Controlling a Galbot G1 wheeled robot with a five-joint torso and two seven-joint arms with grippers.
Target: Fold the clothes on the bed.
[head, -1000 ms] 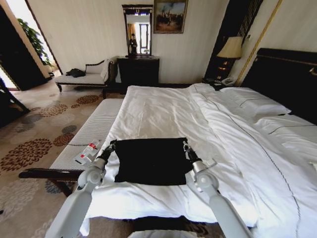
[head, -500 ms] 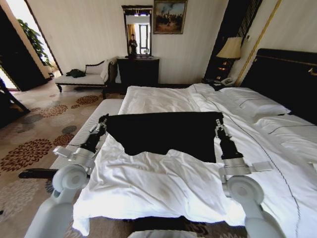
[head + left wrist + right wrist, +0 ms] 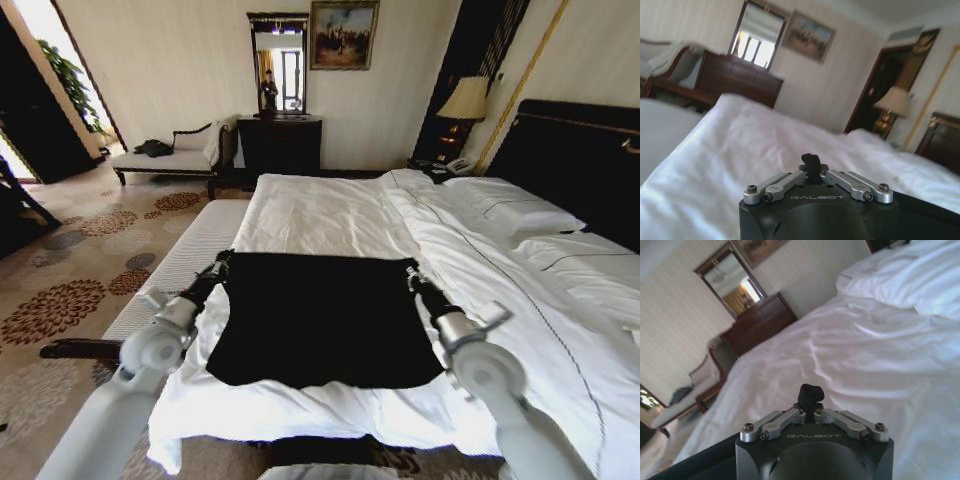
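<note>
The clothes are one black T-shirt (image 3: 320,320), held stretched over the white duvet at the foot of the bed (image 3: 330,215). No lettering shows on it. My left gripper (image 3: 222,262) is shut on the shirt's far left corner, and my right gripper (image 3: 410,272) is shut on its far right corner. In the left wrist view the dark fingertips (image 3: 810,162) are pressed together low over the duvet, with black cloth (image 3: 925,206) beside the gripper body. The right wrist view shows the same closed fingertips (image 3: 809,392) and black cloth (image 3: 690,460).
A pale striped bench (image 3: 190,262) runs along the bed's left side. Pillows (image 3: 510,212) and a dark headboard (image 3: 580,160) lie at the right. A lamp (image 3: 466,97), a dark dresser (image 3: 280,145) and a chaise (image 3: 165,158) stand by the far wall.
The shirt was a smaller patch near the foot edge, then both grippers lifted it stretched between them. Now it is still lifted and stretched between them, with the grippers up over the duvet.
</note>
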